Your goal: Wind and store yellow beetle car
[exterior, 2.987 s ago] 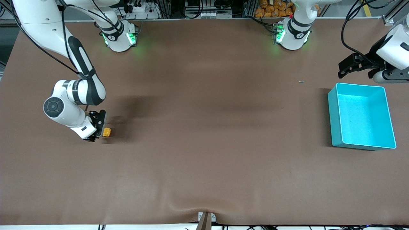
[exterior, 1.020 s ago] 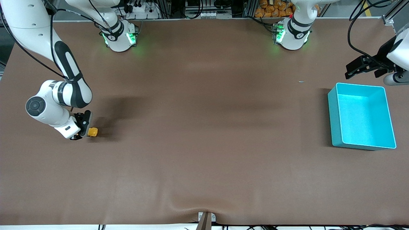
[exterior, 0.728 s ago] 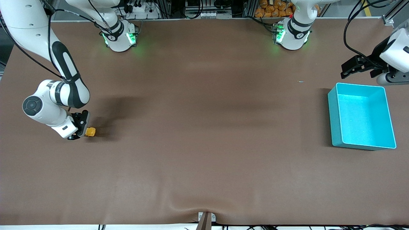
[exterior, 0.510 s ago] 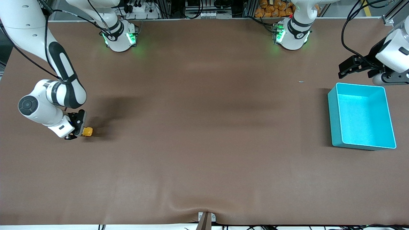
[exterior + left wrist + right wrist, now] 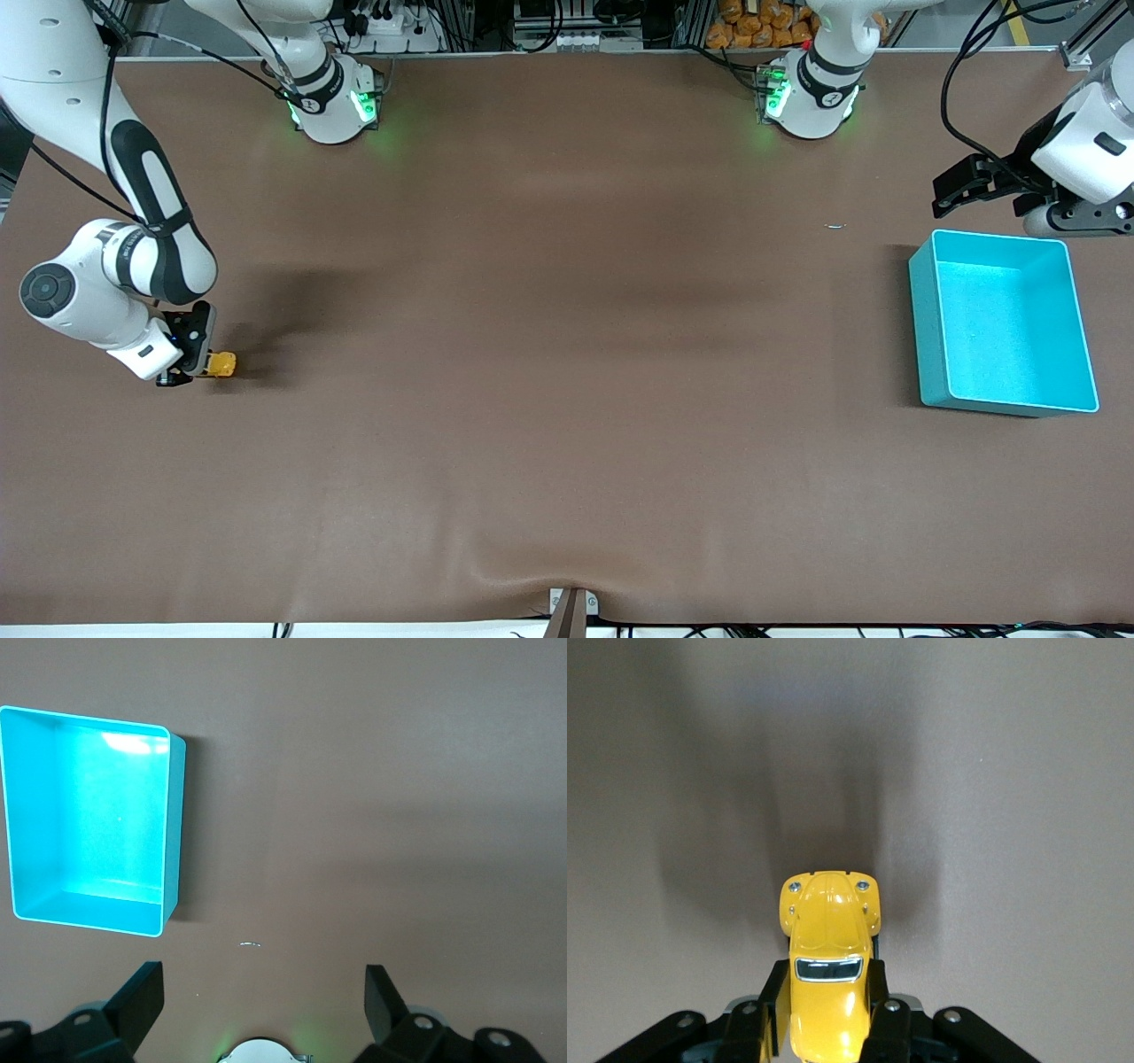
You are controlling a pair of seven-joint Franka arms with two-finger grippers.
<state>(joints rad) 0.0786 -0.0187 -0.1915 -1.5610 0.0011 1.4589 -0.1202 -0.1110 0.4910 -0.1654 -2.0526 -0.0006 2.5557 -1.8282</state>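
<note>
The yellow beetle car [image 5: 221, 364] is low on the brown table at the right arm's end, held in my right gripper [image 5: 199, 365]. In the right wrist view the car [image 5: 827, 970] sits between the two black fingers [image 5: 772, 997], its nose pointing away from the gripper, which is shut on its sides. My left gripper [image 5: 952, 190] is open and empty in the air beside the teal bin [image 5: 926, 328], over the table on the side toward the arm bases. The left wrist view shows the bin [image 5: 173, 828] empty.
The brown table cover [image 5: 567, 399] has a small wrinkle at its front edge. A tiny pale scrap [image 5: 835, 226] lies on the table near the bin. The arm bases [image 5: 332, 102] stand along the top edge.
My right gripper has dragged the car along the table toward the right arm's end. My left gripper has shifted slightly near the bin.
</note>
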